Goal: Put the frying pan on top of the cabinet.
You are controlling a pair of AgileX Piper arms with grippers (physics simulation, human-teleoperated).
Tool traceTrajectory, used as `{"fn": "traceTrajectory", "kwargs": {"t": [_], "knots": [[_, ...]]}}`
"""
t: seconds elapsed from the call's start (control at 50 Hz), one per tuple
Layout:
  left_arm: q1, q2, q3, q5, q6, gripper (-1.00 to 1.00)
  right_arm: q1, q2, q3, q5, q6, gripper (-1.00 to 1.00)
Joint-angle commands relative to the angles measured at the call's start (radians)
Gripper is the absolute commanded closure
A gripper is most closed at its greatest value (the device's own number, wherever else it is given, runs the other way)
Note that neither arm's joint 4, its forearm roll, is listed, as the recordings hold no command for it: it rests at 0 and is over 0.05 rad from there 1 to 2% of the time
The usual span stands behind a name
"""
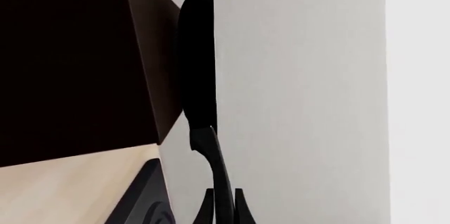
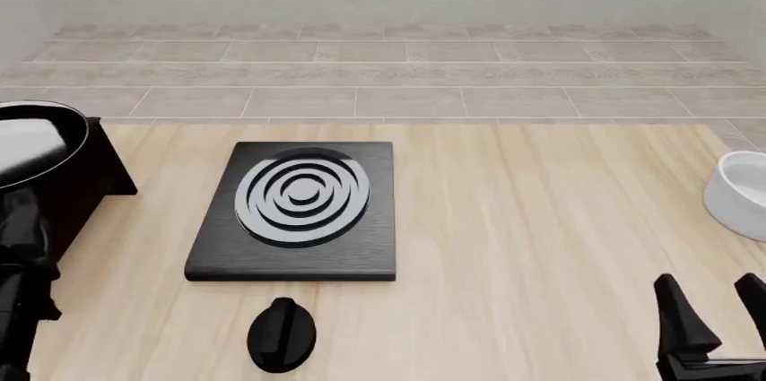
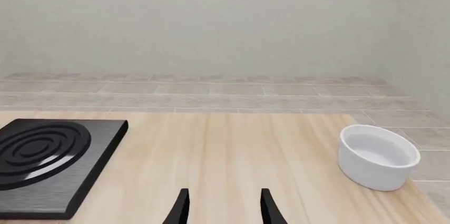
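Note:
The frying pan (image 2: 27,146), glossy black with a shiny inside, shows at the far left edge of the front view, over the dark cabinet (image 2: 86,177). In the left wrist view the pan (image 1: 197,60) appears edge-on right beside the cabinet (image 1: 70,60); I cannot tell whether they touch. My left gripper (image 1: 223,204) is shut on the pan's thin handle (image 1: 213,155). My right gripper (image 2: 715,305) stands open and holds nothing, low at the near right, far from the pan; its fingers also show in the right wrist view (image 3: 225,204).
A flat black slab with silver rings (image 2: 300,211) lies left of the table's middle, with a small black knob (image 2: 282,334) in front of it. A white bowl (image 2: 744,193) sits at the right edge, ahead of my right gripper. The left arm (image 2: 18,264) rises at the near left.

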Motion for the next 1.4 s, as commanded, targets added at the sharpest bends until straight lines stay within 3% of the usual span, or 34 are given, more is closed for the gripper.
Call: {"fn": "traceTrajectory", "kwargs": {"t": [0.02, 0.2, 0.46, 0.48, 1.4], "knots": [[0.025, 0.026, -0.011, -0.048, 0.001, 1.0, 0.0, -0.026, 0.0, 0.026, -0.001, -1.0], [0.037, 0.045, -0.007, -0.072, -0.004, 1.0, 0.0, -0.03, 0.0, 0.031, -0.001, -1.0], [0.058, 0.021, -0.014, -0.049, 0.006, 1.0, 0.001, 0.094, 0.0, -0.092, -0.002, -1.0], [0.056, 0.003, -0.016, -0.035, 0.013, -1.0, 0.001, 0.096, 0.0, -0.095, -0.002, -1.0], [0.101, -0.185, 0.044, 0.097, 0.042, -1.0, 0.007, 0.068, 0.0, -0.067, -0.005, -1.0]]}}
